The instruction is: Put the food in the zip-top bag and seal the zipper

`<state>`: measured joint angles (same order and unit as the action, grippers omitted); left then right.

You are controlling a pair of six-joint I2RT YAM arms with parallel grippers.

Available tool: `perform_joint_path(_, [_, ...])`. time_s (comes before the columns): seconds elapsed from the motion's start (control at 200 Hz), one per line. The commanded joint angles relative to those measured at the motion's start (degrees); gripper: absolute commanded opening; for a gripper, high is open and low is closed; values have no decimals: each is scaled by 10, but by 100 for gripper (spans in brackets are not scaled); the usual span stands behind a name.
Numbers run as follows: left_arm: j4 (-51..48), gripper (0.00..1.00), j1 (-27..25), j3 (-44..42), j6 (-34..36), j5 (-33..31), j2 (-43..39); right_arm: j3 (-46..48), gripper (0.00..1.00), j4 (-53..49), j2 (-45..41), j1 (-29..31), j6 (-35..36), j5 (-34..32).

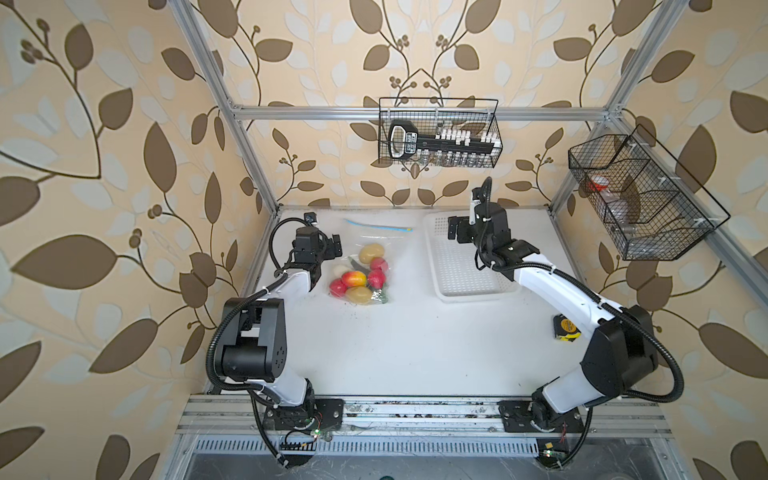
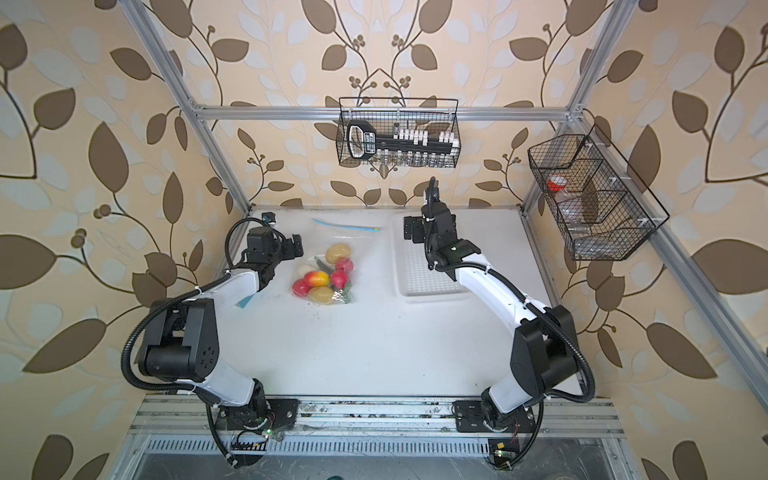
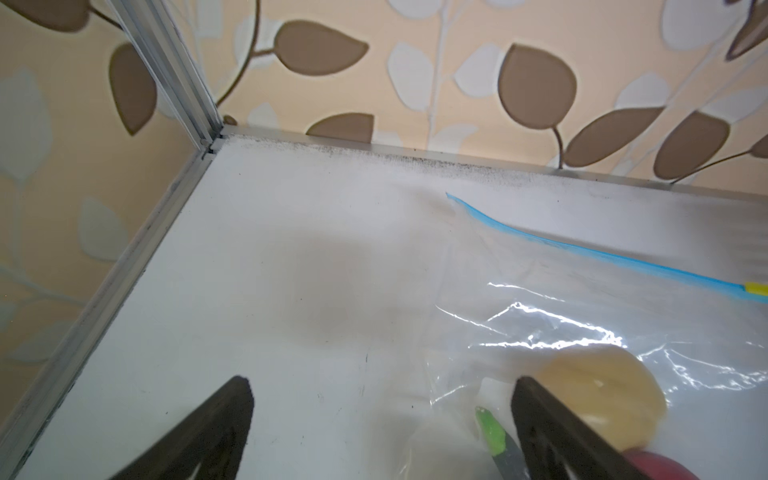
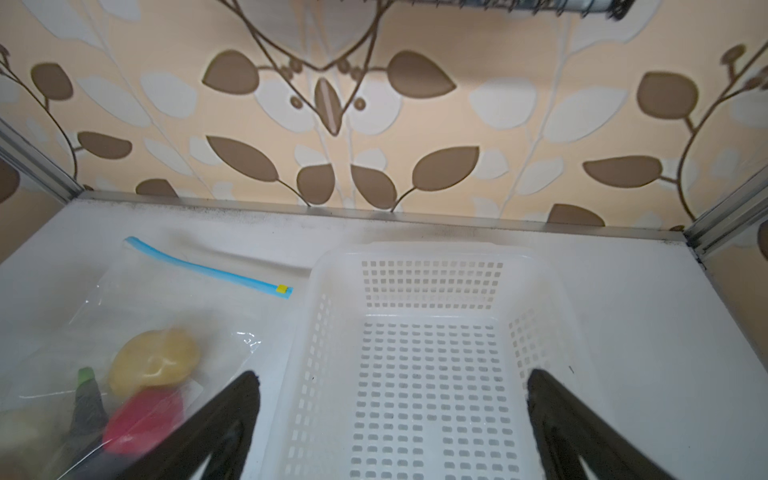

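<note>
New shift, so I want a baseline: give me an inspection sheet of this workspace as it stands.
Surface: white table, dark specks along its far edge.
Job's things: food inside the bag; zipper on the bag's far edge, sealed or not cannot tell.
Clutter: empty white basket; yellow-black object by the right arm.
Grippers: left gripper open, beside the bag; right gripper open, over the basket; both empty.
Cables: black conduits loop off both arms, clear of the bag.
Surroundings: leaf wallpaper, metal frame, two wire baskets hung on it.
</note>
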<state>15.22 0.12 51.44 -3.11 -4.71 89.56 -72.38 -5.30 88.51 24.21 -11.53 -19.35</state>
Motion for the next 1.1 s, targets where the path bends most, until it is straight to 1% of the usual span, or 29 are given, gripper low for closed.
perform_joint_path(0.0, [71, 99, 7, -48, 14, -15, -49, 76, 100, 62, -54, -2, 2, -24])
perform_joint_path(0.08, [73, 99, 8, -69, 24, -22, -61, 137, 100, 115, -90, -2, 5, -41])
perform_joint_path(0.17, [59, 99, 15, -82, 25, -13, -67, 187, 100, 149, -128, -2, 27, -33])
perform_joint_path(0.195, [60, 99, 18, -88, 23, -9, -88, 199, 100, 155, -137, -2, 28, -38])
perform_joint_path(0.29, [76, 99, 23, -109, 20, 7, -96, 230, 100, 161, -165, -4, 32, -48])
perform_joint_path(0.465, [86, 99, 32, -146, 14, 15, -102, 272, 100, 147, -202, -13, 42, -78])
perform_joint_path(0.54, [95, 99, 40, -164, 13, 19, -112, 306, 100, 164, -221, -17, 55, -90])
perform_joint_path(0.615, [80, 99, 49, -172, 2, 29, -120, 343, 100, 193, -242, -23, 67, -101])
perform_joint_path(0.67, [74, 99, 54, -180, -5, 44, -126, 366, 100, 207, -252, -28, 73, -106])
perform_joint_path(0.82, [84, 99, 62, -205, -13, 73, -131, 410, 100, 215, -267, -51, 69, -90])
perform_joint_path(0.92, [100, 99, 64, -217, -21, 56, -136, 437, 100, 221, -274, -61, 62, -95])
perform_joint_path(1.05, [105, 99, 64, -226, -12, 57, -136, 472, 100, 239, -287, -66, 68, -104])
perform_joint_path(1.095, [129, 99, 65, -243, -11, 56, -130, 485, 100, 253, -290, -67, 67, -112])
